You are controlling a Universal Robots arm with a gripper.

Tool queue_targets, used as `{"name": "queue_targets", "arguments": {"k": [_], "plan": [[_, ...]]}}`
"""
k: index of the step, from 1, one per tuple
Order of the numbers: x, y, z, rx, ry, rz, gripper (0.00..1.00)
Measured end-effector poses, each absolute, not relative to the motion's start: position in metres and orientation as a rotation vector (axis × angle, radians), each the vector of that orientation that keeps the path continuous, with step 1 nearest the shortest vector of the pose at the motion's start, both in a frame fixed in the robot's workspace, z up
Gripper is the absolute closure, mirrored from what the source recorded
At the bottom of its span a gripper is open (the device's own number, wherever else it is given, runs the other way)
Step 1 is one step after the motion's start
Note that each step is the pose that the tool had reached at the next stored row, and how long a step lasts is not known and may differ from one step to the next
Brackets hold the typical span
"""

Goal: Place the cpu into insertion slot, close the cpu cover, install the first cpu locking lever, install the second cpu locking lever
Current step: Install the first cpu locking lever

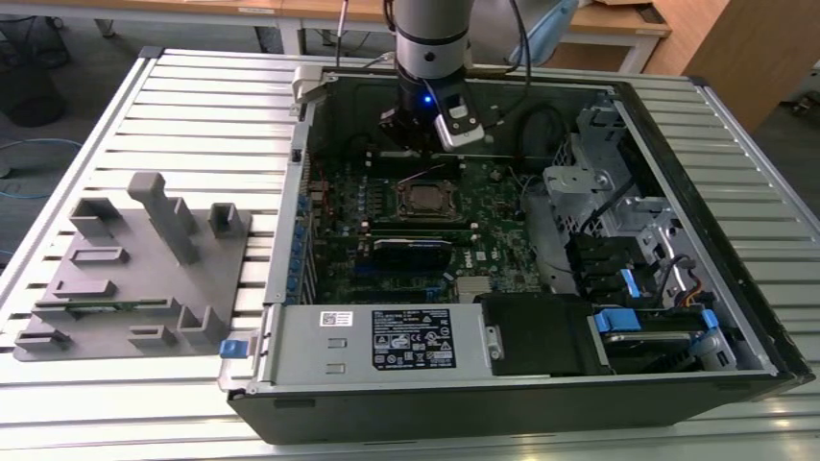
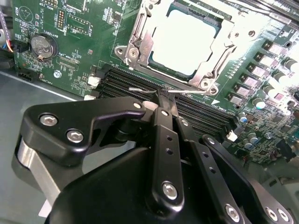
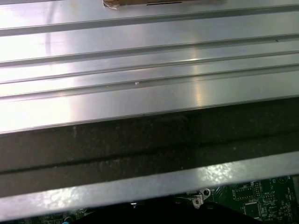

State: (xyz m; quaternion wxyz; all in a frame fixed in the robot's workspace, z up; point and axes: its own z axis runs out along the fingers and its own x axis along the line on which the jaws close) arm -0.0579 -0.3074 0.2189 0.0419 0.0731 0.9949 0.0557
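Note:
In the second wrist view the cpu (image 2: pixel 187 39) lies bright and silvery in the insertion slot (image 2: pixel 198 77). The cpu cover (image 2: pixel 140 44) lies flat around it. My gripper (image 2: pixel 163 95) is shut, its two black fingers (image 2: pixel 166 135) pressed together. Their tips meet a thin silvery locking lever (image 2: pixel 139 89) that runs along the socket's near side. I cannot tell whether the wire is pinched or only touched. In the exterior view the arm (image 1: pixel 429 58) stands over the back of the green board, just behind the socket (image 1: pixel 423 199).
Long black memory slots (image 2: pixel 124 79) and a coin battery (image 2: pixel 41 45) lie beside the socket. The open computer case (image 1: pixel 717 240) holds a power supply (image 1: pixel 378 341) in front and drive bays (image 1: pixel 640 269) on the exterior view's right. A grey fixture (image 1: pixel 134 274) rests on the slatted table (image 3: pixel 140 70).

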Motion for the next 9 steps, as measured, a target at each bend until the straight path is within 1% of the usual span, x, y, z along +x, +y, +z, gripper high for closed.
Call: {"name": "queue_targets", "arguments": {"k": [9], "plan": [[-0.0579, -0.3074, 0.2144, 0.224, 3.045, 0.17, 0.9]]}}
